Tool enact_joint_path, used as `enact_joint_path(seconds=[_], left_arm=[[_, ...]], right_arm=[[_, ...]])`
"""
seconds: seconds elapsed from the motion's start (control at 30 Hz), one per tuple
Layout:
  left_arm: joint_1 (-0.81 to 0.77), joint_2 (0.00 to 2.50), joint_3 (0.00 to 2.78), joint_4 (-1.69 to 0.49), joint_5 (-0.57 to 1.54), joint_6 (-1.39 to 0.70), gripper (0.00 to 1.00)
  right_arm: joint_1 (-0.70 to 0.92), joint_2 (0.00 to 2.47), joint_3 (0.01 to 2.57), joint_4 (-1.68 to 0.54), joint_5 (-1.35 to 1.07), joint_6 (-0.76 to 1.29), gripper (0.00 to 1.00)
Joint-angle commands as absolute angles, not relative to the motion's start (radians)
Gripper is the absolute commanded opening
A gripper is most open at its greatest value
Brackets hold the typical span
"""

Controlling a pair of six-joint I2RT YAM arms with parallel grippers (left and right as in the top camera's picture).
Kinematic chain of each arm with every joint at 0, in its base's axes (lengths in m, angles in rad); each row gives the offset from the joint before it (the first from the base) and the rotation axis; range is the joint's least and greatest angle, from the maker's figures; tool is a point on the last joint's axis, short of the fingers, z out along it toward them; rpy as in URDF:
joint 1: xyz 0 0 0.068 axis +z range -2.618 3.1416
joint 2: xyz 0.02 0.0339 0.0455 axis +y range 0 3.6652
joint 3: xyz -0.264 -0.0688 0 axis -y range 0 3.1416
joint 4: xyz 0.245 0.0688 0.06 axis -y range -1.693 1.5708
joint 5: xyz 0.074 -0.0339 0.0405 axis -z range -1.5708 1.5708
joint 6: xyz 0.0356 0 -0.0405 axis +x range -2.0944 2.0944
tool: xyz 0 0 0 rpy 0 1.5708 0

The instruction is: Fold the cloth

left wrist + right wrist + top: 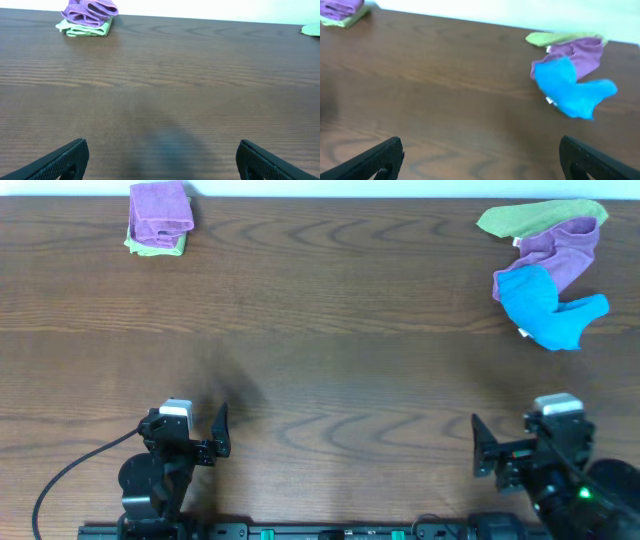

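Gaping, left claw (162, 152) and right claw (481, 150) seemingly hover.

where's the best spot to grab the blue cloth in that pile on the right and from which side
Take the blue cloth by its loose tail sticking out to the right, clear of the purple cloth it partly overlaps. Come down from above on the near side with the right end effector, which is open and nearest; a pinch there likely lifts only the blue one.

The table (320, 330) is smooth wood-grain with a soft sheen; the blue cloth (545, 310) looks soft, matt fabric.
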State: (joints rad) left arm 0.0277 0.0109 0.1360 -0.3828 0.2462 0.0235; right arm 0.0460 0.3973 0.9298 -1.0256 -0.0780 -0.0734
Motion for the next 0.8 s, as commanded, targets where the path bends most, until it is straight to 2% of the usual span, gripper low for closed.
enact_joint_path(seconds=[0.0,0.4,0.77], left_arm=[[0.026,0.004,0.114,-0.384,0.233,0.030,0.95],[0.026,0.004,0.114,-0.384,0.233,0.030,0.95],[0.026,0.004,0.114,-0.384,0.233,0.030,0.95]], right_arm=[[0.023,0.315,0.807,-0.970,-0.086,-0.080,0.99],[0.000,0.088,0.468,-0.875,-0.086,-0.080,0.99],[0.001,0.006,0.308,-0.875,-0.087,-0.080,0.99]])
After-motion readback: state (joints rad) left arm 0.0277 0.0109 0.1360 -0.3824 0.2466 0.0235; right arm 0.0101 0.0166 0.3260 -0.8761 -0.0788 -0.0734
